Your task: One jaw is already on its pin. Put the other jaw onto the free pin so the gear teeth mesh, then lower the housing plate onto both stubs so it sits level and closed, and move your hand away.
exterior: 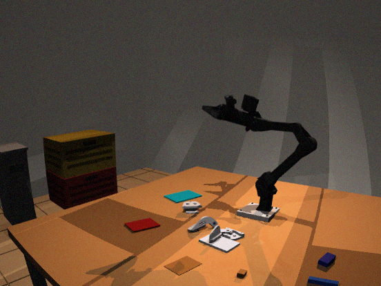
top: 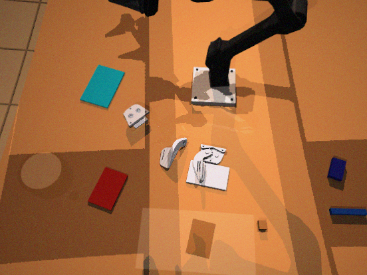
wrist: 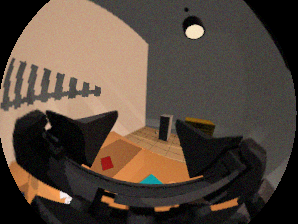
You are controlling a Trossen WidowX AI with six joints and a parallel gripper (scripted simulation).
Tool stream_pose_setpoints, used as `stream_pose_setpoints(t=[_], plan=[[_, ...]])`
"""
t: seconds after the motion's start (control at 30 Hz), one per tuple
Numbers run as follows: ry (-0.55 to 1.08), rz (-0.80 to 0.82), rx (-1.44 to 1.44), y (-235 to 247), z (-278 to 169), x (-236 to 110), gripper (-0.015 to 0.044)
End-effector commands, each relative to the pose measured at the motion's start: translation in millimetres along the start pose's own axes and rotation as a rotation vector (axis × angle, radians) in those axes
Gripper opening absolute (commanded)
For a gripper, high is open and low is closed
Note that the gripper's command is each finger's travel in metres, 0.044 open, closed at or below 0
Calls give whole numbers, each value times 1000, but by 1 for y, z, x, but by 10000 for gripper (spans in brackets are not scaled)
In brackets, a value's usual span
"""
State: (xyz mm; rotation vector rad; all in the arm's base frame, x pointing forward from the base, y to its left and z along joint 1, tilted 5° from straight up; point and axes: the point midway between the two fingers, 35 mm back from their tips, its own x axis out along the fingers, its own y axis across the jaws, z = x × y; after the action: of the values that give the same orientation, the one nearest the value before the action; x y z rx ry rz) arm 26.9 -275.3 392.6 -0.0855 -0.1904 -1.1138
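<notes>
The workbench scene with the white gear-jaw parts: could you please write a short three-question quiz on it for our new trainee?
1. True or false: the gripper is holding the loose jaw.
2. Which flat panel lies nearer the housing plate: (a) the teal one or (b) the red one?
3. Fill in the blank: before the housing plate is lowered, the loose jaw must go onto the free ____.

Key: 1. False; 2. a; 3. pin
</notes>
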Motion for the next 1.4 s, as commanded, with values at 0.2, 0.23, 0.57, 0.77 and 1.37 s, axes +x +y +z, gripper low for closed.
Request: stream_pose_setpoints(t=[0.2, 0.23, 0.57, 0.77, 1.37], plan=[[139, 32, 117, 10, -33, 27, 440], [156, 35, 129, 12, -37, 30, 440], [349, 73, 224, 35, -83, 51, 440], [474, 98, 260, 53, -110, 58, 440], [876, 178, 264, 120, -190, 54, 440]])
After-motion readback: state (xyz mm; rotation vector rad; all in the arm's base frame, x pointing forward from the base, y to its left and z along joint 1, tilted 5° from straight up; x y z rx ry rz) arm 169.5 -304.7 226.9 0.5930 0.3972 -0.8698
